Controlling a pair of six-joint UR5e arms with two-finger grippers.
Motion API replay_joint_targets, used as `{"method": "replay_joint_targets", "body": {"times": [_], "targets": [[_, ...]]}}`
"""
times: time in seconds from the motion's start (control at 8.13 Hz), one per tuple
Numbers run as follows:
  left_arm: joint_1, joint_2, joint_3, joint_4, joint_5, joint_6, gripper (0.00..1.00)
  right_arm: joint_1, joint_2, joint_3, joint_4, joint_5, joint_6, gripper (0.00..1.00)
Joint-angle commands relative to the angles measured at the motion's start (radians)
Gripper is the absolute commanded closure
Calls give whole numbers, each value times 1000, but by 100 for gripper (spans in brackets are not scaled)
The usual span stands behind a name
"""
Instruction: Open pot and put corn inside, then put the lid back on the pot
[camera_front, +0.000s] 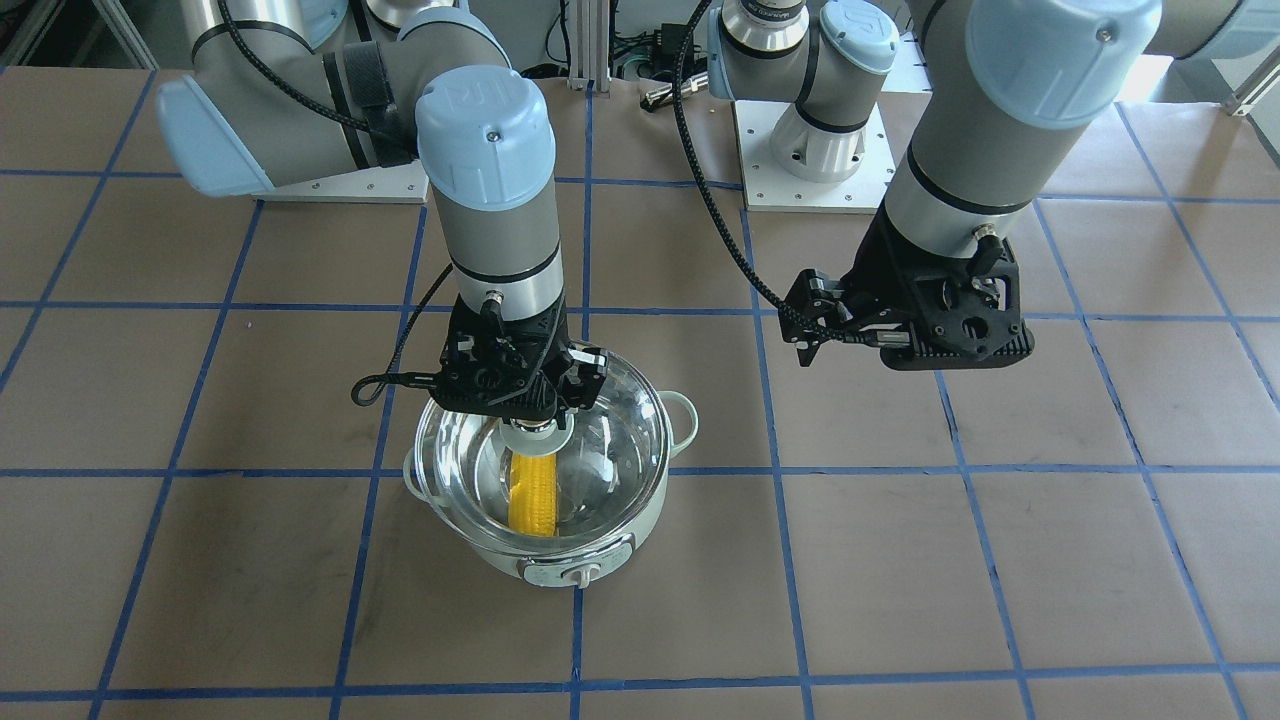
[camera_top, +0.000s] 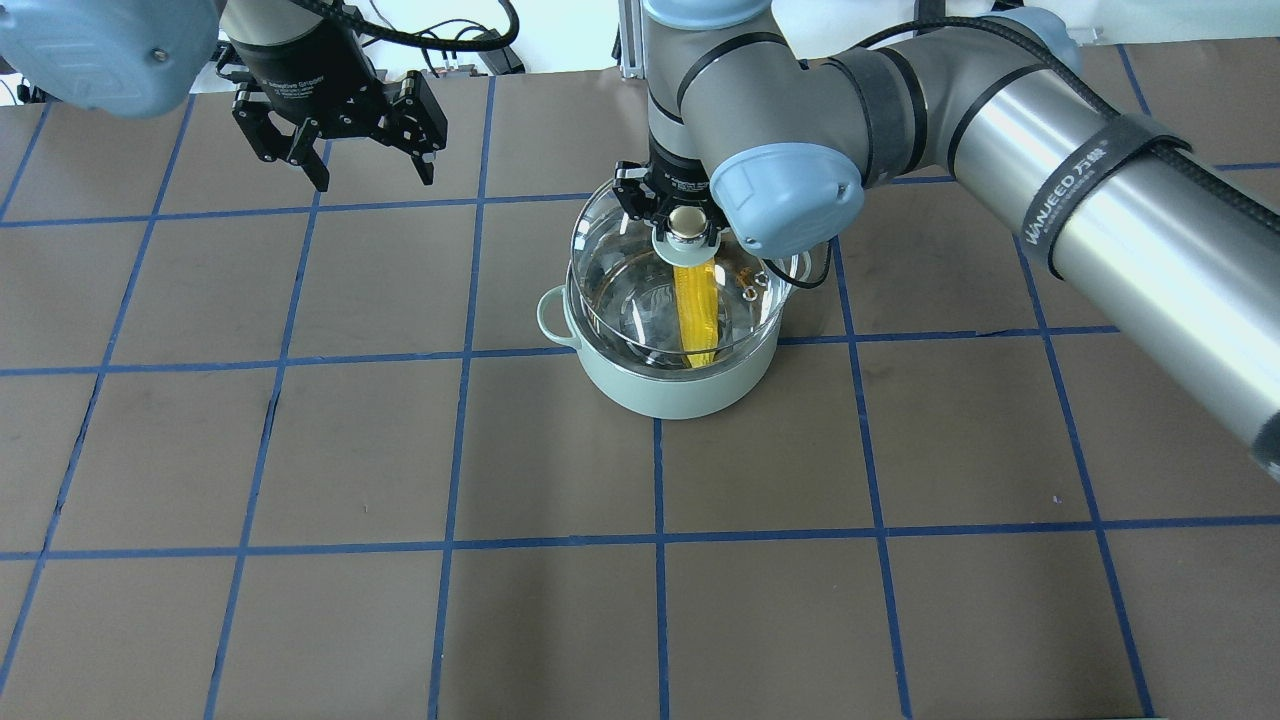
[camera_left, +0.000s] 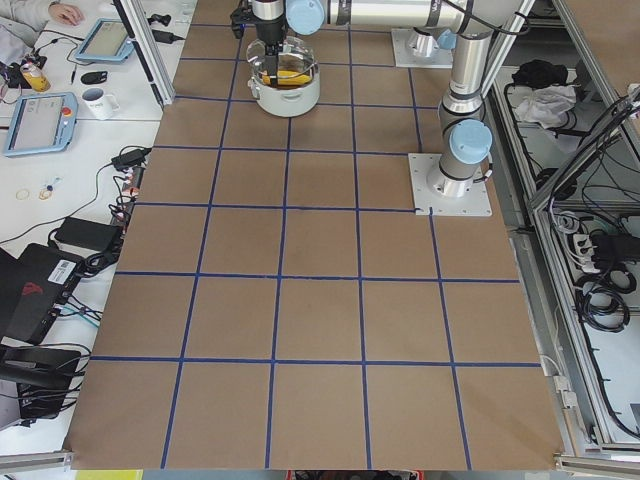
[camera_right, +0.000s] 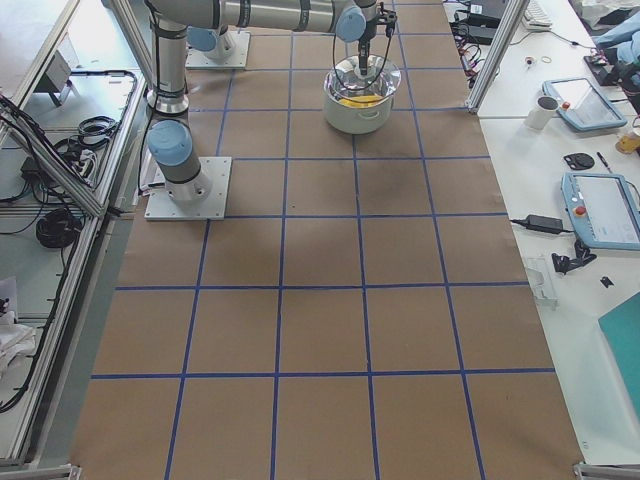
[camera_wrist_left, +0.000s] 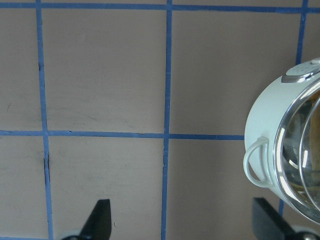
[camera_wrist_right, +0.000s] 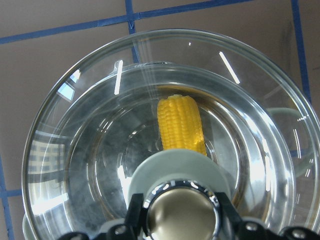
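The mint-green pot (camera_top: 680, 385) stands mid-table, its dial (camera_front: 577, 575) facing away from me. The yellow corn (camera_top: 697, 310) lies inside it and shows through the glass in the right wrist view (camera_wrist_right: 180, 125). My right gripper (camera_top: 686, 222) is shut on the beige knob of the glass lid (camera_top: 620, 280). It holds the lid over the pot, just above the rim. I cannot tell whether the lid touches the rim. My left gripper (camera_top: 375, 180) is open and empty, raised to the pot's left. The pot's handle shows in the left wrist view (camera_wrist_left: 257, 160).
The brown table cover (camera_top: 300, 450) has a grid of blue tape lines. The arm bases (camera_front: 810, 150) stand at the robot's edge of the table. Benches with tablets and a mug (camera_left: 100, 100) lie beyond the table's far edge.
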Motion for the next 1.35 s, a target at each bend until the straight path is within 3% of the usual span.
{"method": "replay_joint_targets", "body": {"times": [0.0,1.23], "targets": [[0,38,-13,-1,1,1,0,5,18,1,-2,5,11,91],[2,34,-17,-24,6,1,0,5,29,10,-2,5,11,89]]}}
